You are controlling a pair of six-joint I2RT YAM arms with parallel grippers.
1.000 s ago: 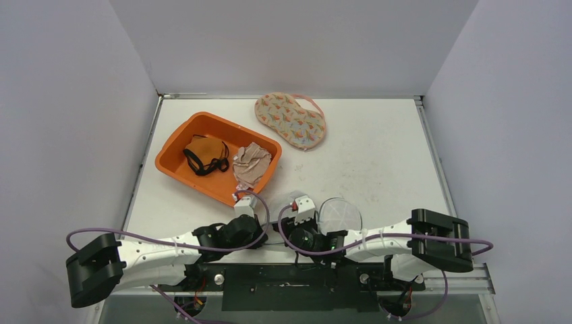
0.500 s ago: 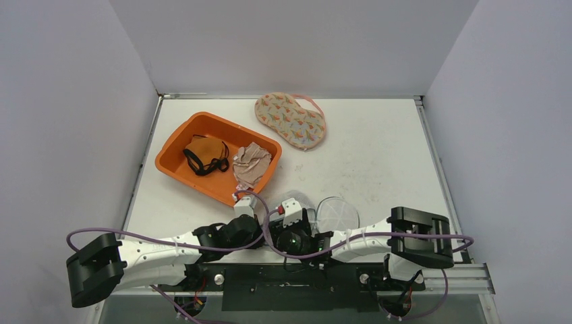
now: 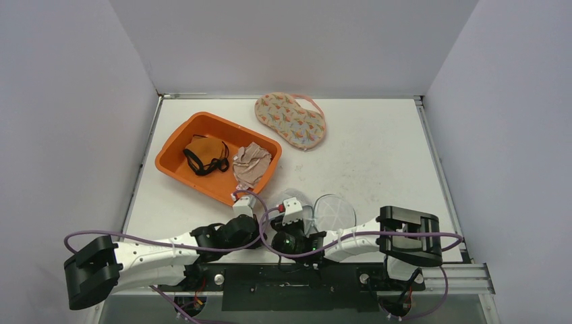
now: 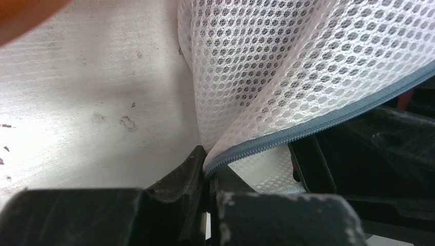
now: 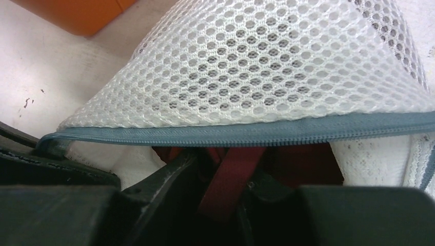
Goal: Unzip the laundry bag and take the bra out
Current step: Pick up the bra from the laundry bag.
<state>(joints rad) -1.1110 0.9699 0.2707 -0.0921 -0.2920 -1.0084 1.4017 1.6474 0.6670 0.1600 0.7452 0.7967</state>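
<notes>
The white mesh laundry bag (image 3: 334, 212) lies at the near edge between both wrists. Its grey zipper (image 4: 318, 123) is parted, and the mouth gapes toward the right wrist camera. My left gripper (image 4: 209, 171) is shut on the bag's zipper edge at one end of the opening. My right gripper (image 5: 220, 169) reaches in under the upper zipper tape (image 5: 231, 134). Its jaws are closing on a dark red strap of the bra (image 5: 233, 177). The rest of the bra is a red mass inside the bag (image 5: 267, 66). From above, both wrists (image 3: 291, 210) hide the grip.
An orange tray (image 3: 177, 138) stands back left, holding a black-and-orange garment (image 3: 206, 154) and a beige cloth (image 3: 251, 162). A patterned flat pouch (image 3: 291, 119) lies at the back centre. The tray's near corner is close to the left wrist.
The right arm has slid left, bringing its wrist up beside the left one. The bag's right side has shifted slightly left with it. The left arm has barely moved.
</notes>
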